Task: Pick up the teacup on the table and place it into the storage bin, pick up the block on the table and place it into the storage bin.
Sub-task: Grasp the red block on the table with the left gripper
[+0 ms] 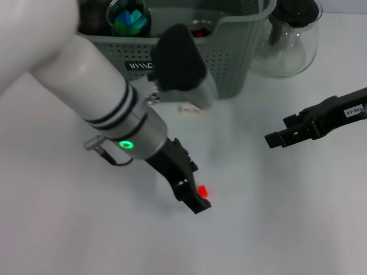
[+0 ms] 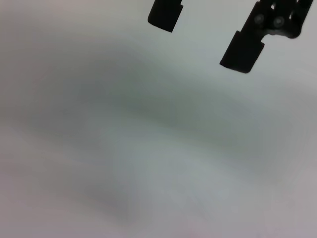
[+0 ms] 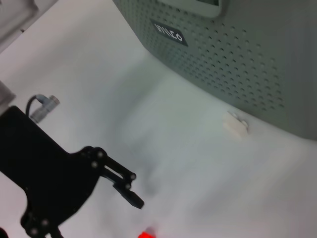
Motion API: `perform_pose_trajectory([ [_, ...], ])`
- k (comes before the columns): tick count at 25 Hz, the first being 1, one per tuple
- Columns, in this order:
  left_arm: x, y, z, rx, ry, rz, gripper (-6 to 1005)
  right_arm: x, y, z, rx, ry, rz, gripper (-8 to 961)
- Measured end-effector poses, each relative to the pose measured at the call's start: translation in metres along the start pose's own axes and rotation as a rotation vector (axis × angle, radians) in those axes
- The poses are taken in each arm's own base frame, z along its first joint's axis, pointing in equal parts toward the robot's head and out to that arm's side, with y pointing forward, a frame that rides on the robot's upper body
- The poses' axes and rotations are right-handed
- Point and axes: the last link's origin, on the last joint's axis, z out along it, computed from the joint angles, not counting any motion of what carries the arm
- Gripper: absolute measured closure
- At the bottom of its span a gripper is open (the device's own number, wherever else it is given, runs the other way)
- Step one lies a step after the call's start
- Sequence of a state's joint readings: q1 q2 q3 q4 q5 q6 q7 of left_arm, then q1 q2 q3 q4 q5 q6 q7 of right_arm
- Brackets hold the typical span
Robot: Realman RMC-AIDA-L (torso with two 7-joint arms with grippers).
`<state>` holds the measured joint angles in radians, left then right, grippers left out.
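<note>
Left pincer (image 1: 198, 200) low over the white surface (image 1: 275, 217), arm reaching forward and down from the robot's left shoulder side. Small red block (image 1: 202, 190) sits on the surface right at the pincer tip, touching or just beside the near finger; head view hides whether it is between the fingers or only alongside. Left wrist view shows 2 dark fingertips (image 2: 242, 52) with a clear gap and only bare surface under them, so the pincer stands parted and holds nothing; block not visible there. Judgement: the wrist is pitched down and fingers spread for a grasp on the block, the step in hand. In the right wrist view the block (image 3: 145, 234) shows as a red speck at the frame edge, just past the left pincer's finger (image 3: 130, 194), which supports beside rather than enclosed. Storage bin (image 1: 229, 63) stands at the far edge, well apart from the block, placed as the drop target; 1 cup with blue-green contents (image 1: 129, 18) already inside at its left end, so the teacup half of the task looks done. Glass teapot (image 1: 289, 37) just beside the bin on its right. Small white tag (image 1: 188, 109) lies on the surface just in front of the bin. Right pincer (image 1: 284, 133) hovers to the right, clear of the work, empty, fingers wide open, probably parked out of the way.
</note>
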<state>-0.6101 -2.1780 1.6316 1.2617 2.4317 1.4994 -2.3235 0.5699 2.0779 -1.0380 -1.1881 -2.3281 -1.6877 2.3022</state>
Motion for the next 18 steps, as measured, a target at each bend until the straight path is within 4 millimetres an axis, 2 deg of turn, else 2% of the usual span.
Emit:
perform_pose_trajectory([
  [7, 0.008, 0.006, 0.02, 0.038, -0.014, 0.03, 237, 0.002, -0.002, -0.001, 0.006, 0.002, 0.002, 118],
  [18, 0.009, 0.008, 0.03, 0.076, -0.039, 0.066, 262, 0.003, -0.002, -0.002, 0.008, 0.0, 0.002, 117],
])
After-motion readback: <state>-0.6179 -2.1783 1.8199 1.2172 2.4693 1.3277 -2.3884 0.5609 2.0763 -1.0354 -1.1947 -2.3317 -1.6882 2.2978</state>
